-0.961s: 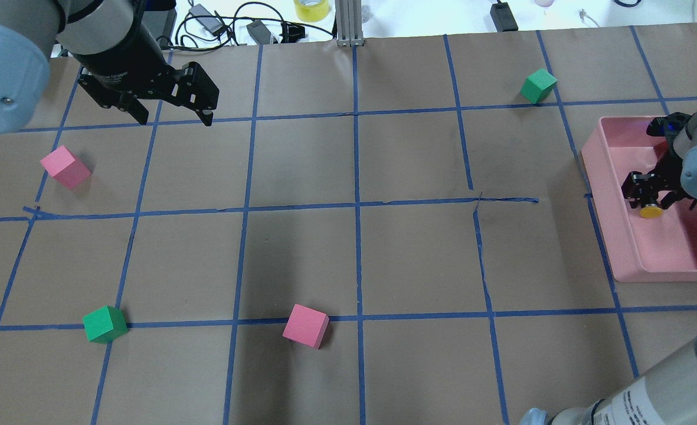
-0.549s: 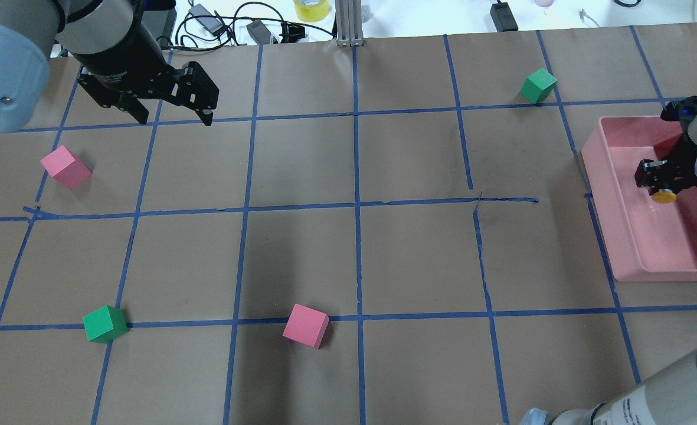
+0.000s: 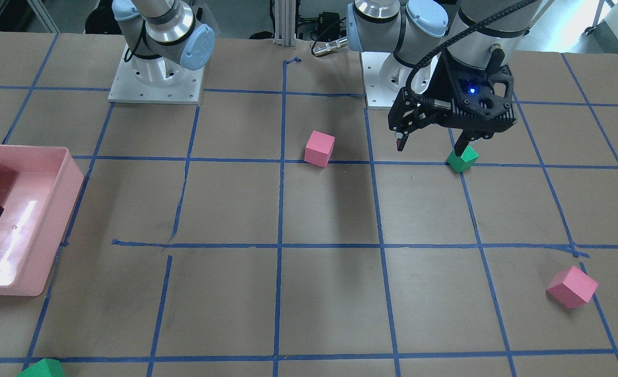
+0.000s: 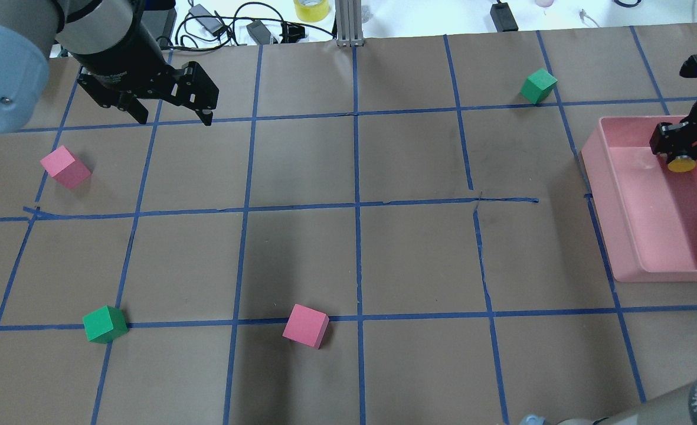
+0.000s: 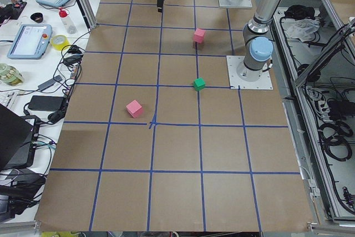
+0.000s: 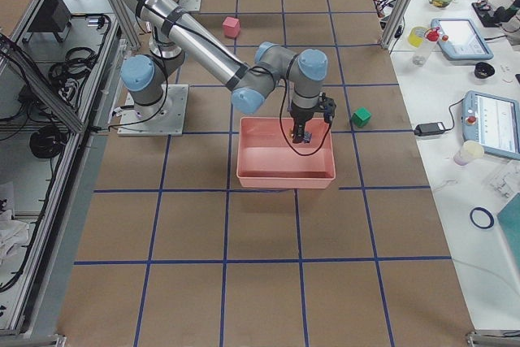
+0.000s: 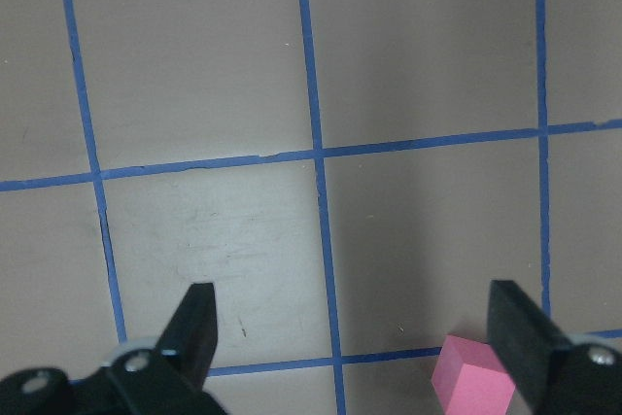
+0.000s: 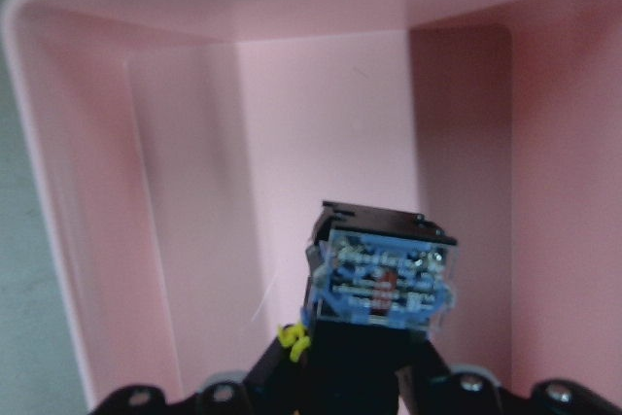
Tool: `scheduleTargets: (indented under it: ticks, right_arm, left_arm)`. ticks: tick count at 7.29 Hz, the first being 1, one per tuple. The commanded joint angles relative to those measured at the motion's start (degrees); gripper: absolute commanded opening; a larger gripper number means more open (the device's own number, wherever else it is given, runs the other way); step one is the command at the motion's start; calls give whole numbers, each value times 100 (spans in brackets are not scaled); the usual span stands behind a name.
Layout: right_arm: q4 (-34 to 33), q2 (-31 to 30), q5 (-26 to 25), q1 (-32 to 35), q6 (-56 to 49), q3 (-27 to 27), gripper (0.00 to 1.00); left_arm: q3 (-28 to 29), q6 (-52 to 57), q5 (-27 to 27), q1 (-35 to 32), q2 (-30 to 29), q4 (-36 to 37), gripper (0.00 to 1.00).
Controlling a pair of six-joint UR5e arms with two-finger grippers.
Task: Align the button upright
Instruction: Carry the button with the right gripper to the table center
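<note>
Left tool (image 4: 175,120) hangs spread and empty over the bench (image 4: 348,254). Right tool (image 4: 678,154) grips the button (image 4: 681,166), held over the pink tray (image 4: 631,119); pickup looks done, standing it upright, cap on top, remains

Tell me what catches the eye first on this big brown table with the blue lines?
The shallow pink plastic bin on the robot's right stands out, with the right gripper pinching a small yellow-capped black push-button over it. Coloured blocks lie scattered around, one pink cube near the robot and one green cube far from it. The open left gripper hovers at the opposite side.
</note>
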Motion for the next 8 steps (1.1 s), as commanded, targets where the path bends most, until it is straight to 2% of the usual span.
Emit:
scheduleTargets:
  ticks: [1, 3, 5, 6, 7, 8]
  right_arm:
    - [427, -45, 23, 871, 433, -498, 0]
    - [340, 69, 137, 2161, 1546, -491, 0]
    - [-211, 733, 190, 3341, 2690, -569, 0]
    - [-858, 1190, 530, 3641, 2791, -587, 0]
    - [-1196, 1551, 629, 3853, 3027, -648, 0]
    - [-1199, 1737, 639, 4081, 3151, -814, 0]
  left_arm:
    - [0, 1, 0, 0, 8, 0, 100]
    - [-9, -8, 0, 0, 17, 0, 100]
    - [0, 1, 0, 0, 8, 0, 100]
    - [0, 1, 0, 0, 8, 0, 100]
    - [0, 10, 0, 0, 8, 0, 100]
    - [0, -8, -9, 0, 8, 0, 100]
